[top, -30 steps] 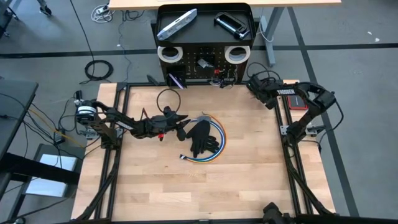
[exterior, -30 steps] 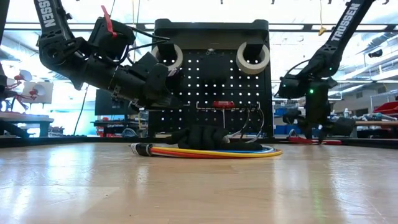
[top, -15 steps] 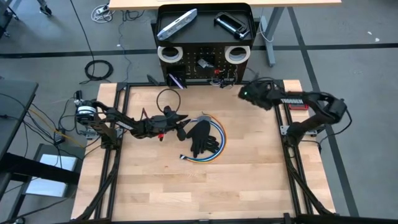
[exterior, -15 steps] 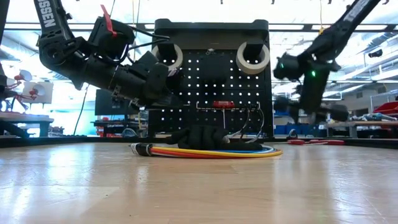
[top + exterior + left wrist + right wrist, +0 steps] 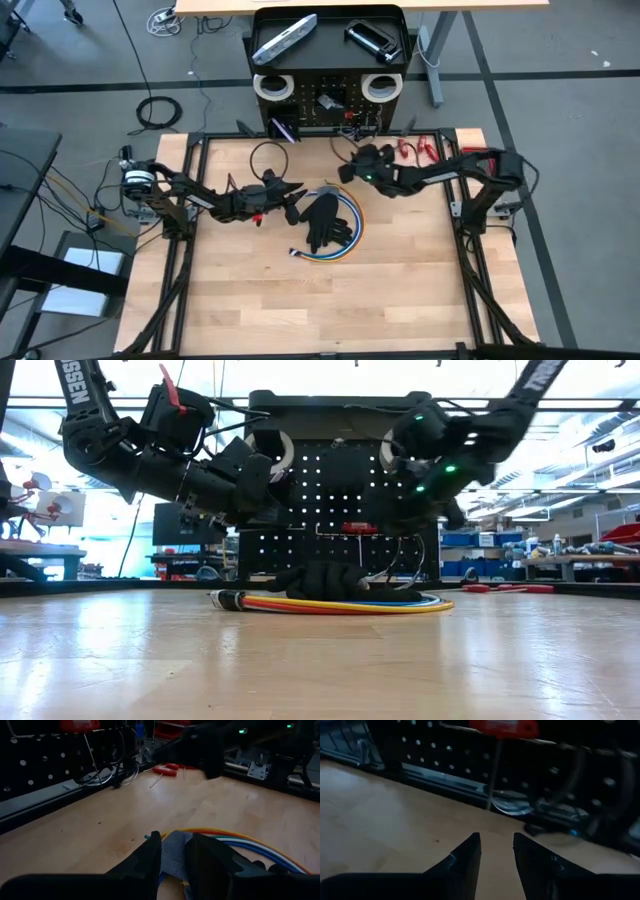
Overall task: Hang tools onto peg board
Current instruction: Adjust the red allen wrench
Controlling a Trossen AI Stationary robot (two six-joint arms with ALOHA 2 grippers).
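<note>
Your left end effector (image 5: 292,205) sits low over the worktop (image 5: 250,290), just left of the black glove (image 5: 325,222), its fingers narrowly parted with nothing between them. The glove lies on a coil of coloured cables (image 5: 345,245). Right of the glove, nearer the peg board (image 5: 330,105), your right end effector (image 5: 350,168) hovers with fingers slightly spread, holding nothing. Tape rolls (image 5: 272,87) hang on the board; red-handled tools (image 5: 418,150) lie right of the glove.

Overhead view evenly lit, sharp, soft shadows. Low view backlit, ceiling glare at 12 o'clock, arms silhouetted, right arm motion-blurred. Wrist views dim; the right one blurred, its background soft.
</note>
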